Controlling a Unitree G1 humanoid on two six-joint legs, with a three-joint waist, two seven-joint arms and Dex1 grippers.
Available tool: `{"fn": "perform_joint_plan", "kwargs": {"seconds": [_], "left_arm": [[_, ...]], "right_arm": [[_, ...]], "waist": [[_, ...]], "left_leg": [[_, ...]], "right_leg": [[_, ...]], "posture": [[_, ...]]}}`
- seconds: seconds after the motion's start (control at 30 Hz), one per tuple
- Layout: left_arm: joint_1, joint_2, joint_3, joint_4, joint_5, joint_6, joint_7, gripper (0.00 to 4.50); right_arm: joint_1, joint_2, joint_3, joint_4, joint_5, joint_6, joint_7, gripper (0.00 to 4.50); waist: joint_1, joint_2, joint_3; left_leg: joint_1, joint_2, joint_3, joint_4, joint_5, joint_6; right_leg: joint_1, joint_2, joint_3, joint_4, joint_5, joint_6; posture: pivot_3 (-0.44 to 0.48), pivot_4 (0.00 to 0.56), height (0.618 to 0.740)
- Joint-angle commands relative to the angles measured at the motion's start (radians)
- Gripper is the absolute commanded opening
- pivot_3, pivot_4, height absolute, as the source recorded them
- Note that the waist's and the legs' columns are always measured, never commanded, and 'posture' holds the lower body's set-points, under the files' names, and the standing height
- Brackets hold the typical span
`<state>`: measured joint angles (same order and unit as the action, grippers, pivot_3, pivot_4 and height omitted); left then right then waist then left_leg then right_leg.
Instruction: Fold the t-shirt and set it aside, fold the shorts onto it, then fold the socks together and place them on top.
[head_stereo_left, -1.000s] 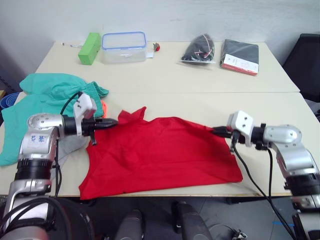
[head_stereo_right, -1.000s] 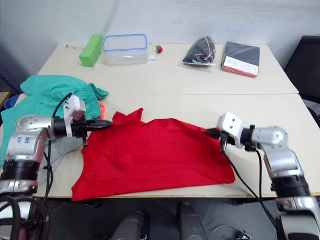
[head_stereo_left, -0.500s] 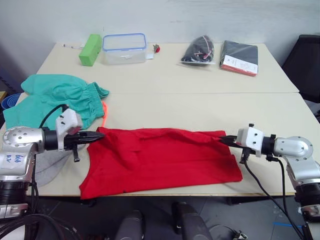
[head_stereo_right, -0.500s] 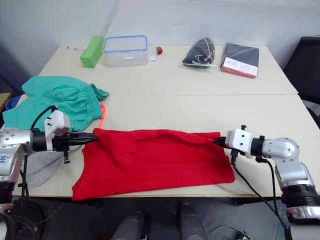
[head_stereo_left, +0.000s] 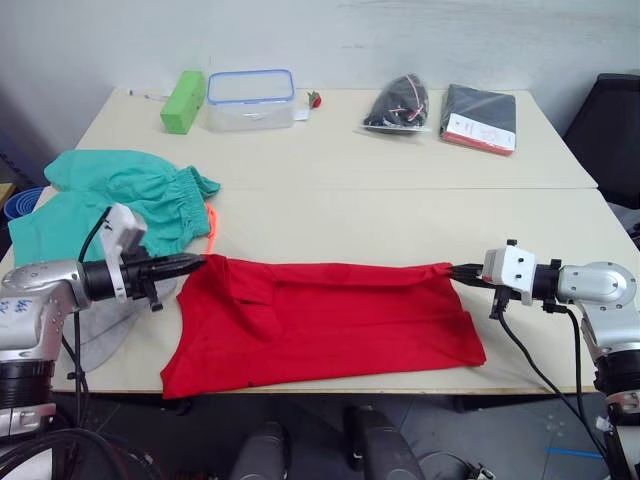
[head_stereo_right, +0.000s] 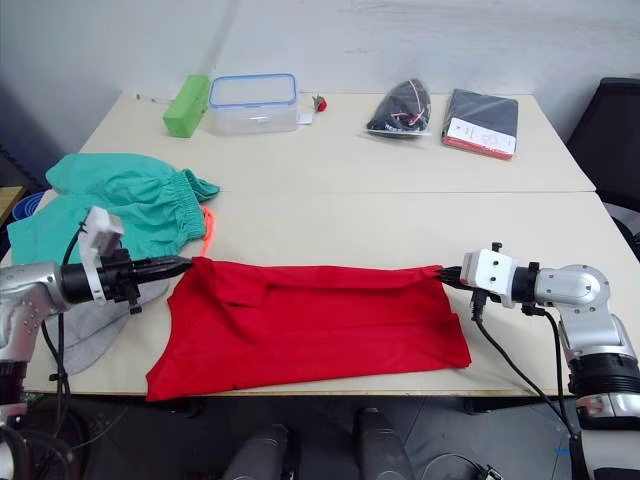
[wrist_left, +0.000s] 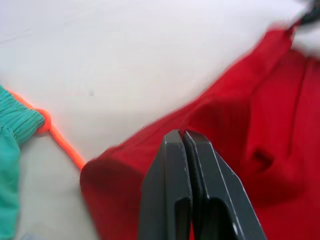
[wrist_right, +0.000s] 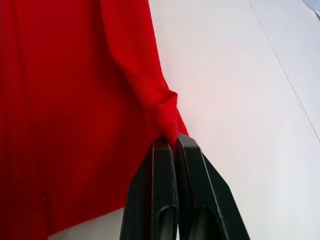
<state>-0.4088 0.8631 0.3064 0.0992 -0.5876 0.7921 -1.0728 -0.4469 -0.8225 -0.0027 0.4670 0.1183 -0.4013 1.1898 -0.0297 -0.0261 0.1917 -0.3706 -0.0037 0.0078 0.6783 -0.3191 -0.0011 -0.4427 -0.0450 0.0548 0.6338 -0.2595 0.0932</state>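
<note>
The red t-shirt (head_stereo_left: 320, 320) lies stretched flat along the table's near edge, its far edge pulled taut between both grippers. My left gripper (head_stereo_left: 198, 263) is shut on the t-shirt's left far corner (wrist_left: 107, 172). At the opposite side, my right gripper (head_stereo_left: 456, 271) is shut on the right far corner (wrist_right: 167, 117). The teal shorts (head_stereo_left: 120, 195) lie bunched at the table's left, their orange drawstring (head_stereo_left: 211, 222) trailing toward the t-shirt. A grey sock (head_stereo_left: 100, 325) lies flat under my left arm, partly hidden.
Along the table's far side stand a green block (head_stereo_left: 182, 99), a clear lidded box (head_stereo_left: 250, 97), a bag of dark items (head_stereo_left: 398, 104) and a black packet (head_stereo_left: 480, 115). A black chair (head_stereo_left: 610, 130) stands at the right.
Both grippers moved outward and slightly toward me, pulling the t-shirt's far edge straight. The bunched collar area has flattened out since a second ago.
</note>
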Motion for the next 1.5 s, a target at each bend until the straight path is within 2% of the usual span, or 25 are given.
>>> {"fn": "perform_joint_plan", "kwargs": {"seconds": [0.03,0.17,0.27,0.37,0.5,0.63,0.77,0.87,0.93,0.97,1.03,1.1,1.13,1.23,1.33,1.47,1.5], "left_arm": [[0.014,0.034,0.046,-0.067,-0.086,0.107,-0.002,0.03],[0.134,0.081,0.016,-0.122,-0.056,0.08,-0.048,0.03],[0.26,0.126,-0.044,-0.173,0.047,-0.086,-0.097,0.03],[0.261,0.115,-0.068,-0.12,0.121,-0.203,-0.058,0.03],[0.288,0.126,-0.084,-0.117,0.155,-0.287,-0.091,0.03],[0.296,0.114,-0.068,-0.119,0.132,-0.275,-0.093,0.89],[0.341,0.14,-0.014,-0.189,0.055,-0.189,-0.122,2.21],[0.39,0.172,0.07,-0.289,-0.049,-0.071,-0.148,3.12],[0.37,0.172,0.141,-0.357,-0.168,0.04,-0.121,3.71],[0.35,0.165,0.165,-0.376,-0.214,0.082,-0.097,3.71],[0.268,0.13,0.183,-0.38,-0.285,0.145,-0.013,3.71],[0.164,0.079,0.167,-0.358,-0.315,0.176,0.087,3.71],[0.12,0.055,0.148,-0.345,-0.305,0.175,0.129,3.71],[0.062,0.025,0.025,-0.308,-0.158,0.094,0.198,3.13],[0.034,0.015,-0.125,-0.236,-0.002,-0.012,0.223,2.18],[0.006,-0.043,-0.231,-0.168,0.099,-0.07,0.264,0.87],[0.011,-0.055,-0.248,-0.178,0.11,-0.079,0.263,0.54]], "right_arm": [[-0.007,-0.003,-0.006,-0.021,0.012,0.008,-0.003,0.0],[-0.003,0.0,-0.005,-0.026,0.013,0.019,-0.003,0.0],[-0.006,0.002,-0.003,-0.025,0.01,0.019,-0.005,0.0],[-0.018,0.007,0.001,-0.02,0.004,0.02,-0.01,0.0],[-0.018,0.0,0.01,-0.022,0.011,0.035,0.015,0.0],[-0.016,-0.006,0.01,-0.037,0.023,0.074,0.025,0.94],[0.012,-0.034,-0.004,-0.096,0.047,0.114,0.055,2.43],[0.033,-0.066,-0.037,-0.178,0.112,0.228,0.081,3.42],[0.024,-0.077,-0.06,-0.269,0.185,0.374,0.073,4.14],[0.019,-0.076,-0.067,-0.306,0.209,0.428,0.064,4.4],[0.001,-0.056,-0.068,-0.39,0.267,0.562,0.028,4.33],[-0.016,-0.021,-0.049,-0.482,0.314,0.687,-0.019,3.94],[-0.022,-0.002,-0.03,-0.52,0.317,0.724,-0.04,3.6],[-0.052,0.075,0.04,-0.576,0.263,0.789,-0.13,2.58],[-0.075,0.156,0.112,-0.585,0.196,0.826,-0.22,1.52],[-0.054,0.225,0.22,-0.595,0.084,0.823,-0.303,0.07],[-0.045,0.236,0.239,-0.603,0.068,0.835,-0.317,0.0]], "waist": [[-0.001,0.0,0.0],[-0.012,0.0,0.0],[-0.017,0.0,0.0],[-0.015,0.0,0.0],[-0.006,0.0,0.0],[-0.003,0.0,0.0],[-0.006,0.0,0.0],[-0.006,0.0,0.0],[-0.003,0.0,0.0],[-0.002,0.0,0.0],[-0.001,0.0,0.0],[0.0,0.001,0.0],[0.001,0.0,0.0],[-0.001,0.0,0.0],[-0.001,0.0,0.0],[0.002,0.0,0.0],[0.002,0.0,0.0]], "left_leg": [[0.0,0.0,0.0,0.0,0.0,0.0],[0.002,0.0,0.001,-0.003,0.0,-0.001],[0.002,0.0,0.001,-0.005,0.0,-0.001],[0.003,0.0,0.001,-0.009,0.001,-0.002],[0.003,0.0,0.0,-0.01,0.002,-0.003],[0.002,0.0,0.0,-0.011,0.002,-0.002],[0.002,0.0,0.0,-0.011,0.002,-0.002],[0.002,0.001,0.0,-0.012,0.001,-0.002],[0.002,0.001,-0.001,-0.012,0.001,-0.002],[0.002,0.001,-0.001,-0.011,0.002,-0.002],[0.002,0.001,-0.002,-0.011,0.002,-0.002],[0.003,0.001,-0.002,-0.011,0.002,-0.002],[0.003,0.001,-0.003,-0.011,0.002,-0.002],[0.002,0.0,-0.004,-0.011,0.003,-0.004],[0.002,0.0,-0.001,-0.012,0.003,-0.004],[0.0,0.0,-0.001,-0.012,0.003,-0.004],[0.0,-0.001,-0.001,-0.011,0.002,-0.003]], "right_leg": [[0.0,0.0,0.0,0.0,0.0,0.0],[0.0,0.0,0.002,0.0,0.0,0.0],[0.0,0.0,0.003,-0.001,-0.001,-0.001],[0.0,-0.001,0.004,-0.003,-0.001,-0.002],[0.0,-0.001,0.004,-0.005,0.0,-0.003],[0.0,-0.001,0.004,-0.006,0.0,-0.002],[0.0,-0.001,0.004,-0.006,0.0,-0.002],[-0.001,-0.001,0.004,-0.006,0.0,-0.002],[-0.001,-0.001,0.004,-0.006,0.0,-0.002],[-0.001,-0.001,0.004,-0.006,0.0,-0.002],[0.0,-0.001,0.004,-0.005,0.0,-0.002],[0.0,-0.001,0.003,-0.005,0.0,-0.002],[0.0,-0.001,0.002,-0.004,0.0,-0.002],[0.0,0.0,0.002,-0.004,0.0,-0.003],[-0.002,0.001,0.002,-0.005,0.001,-0.002],[-0.002,0.0,0.001,-0.006,0.001,-0.002],[-0.002,0.0,0.001,-0.007,0.001,-0.002]], "posture": [[0.0,0.15,0.74],[0.0,0.15,0.74],[0.0,0.15,0.74],[0.0,0.15,0.74],[0.0,0.15,0.74],[0.0,0.15,0.74],[0.0,0.15,0.74],[0.0,0.15,0.74],[0.0,0.15,0.74],[0.0,0.15,0.74],[0.0,0.15,0.74],[0.0,0.15,0.74],[0.0,0.15,0.74],[0.0,0.15,0.74],[0.0,0.15,0.74],[0.0,0.15,0.74],[0.0,0.15,0.74]]}}
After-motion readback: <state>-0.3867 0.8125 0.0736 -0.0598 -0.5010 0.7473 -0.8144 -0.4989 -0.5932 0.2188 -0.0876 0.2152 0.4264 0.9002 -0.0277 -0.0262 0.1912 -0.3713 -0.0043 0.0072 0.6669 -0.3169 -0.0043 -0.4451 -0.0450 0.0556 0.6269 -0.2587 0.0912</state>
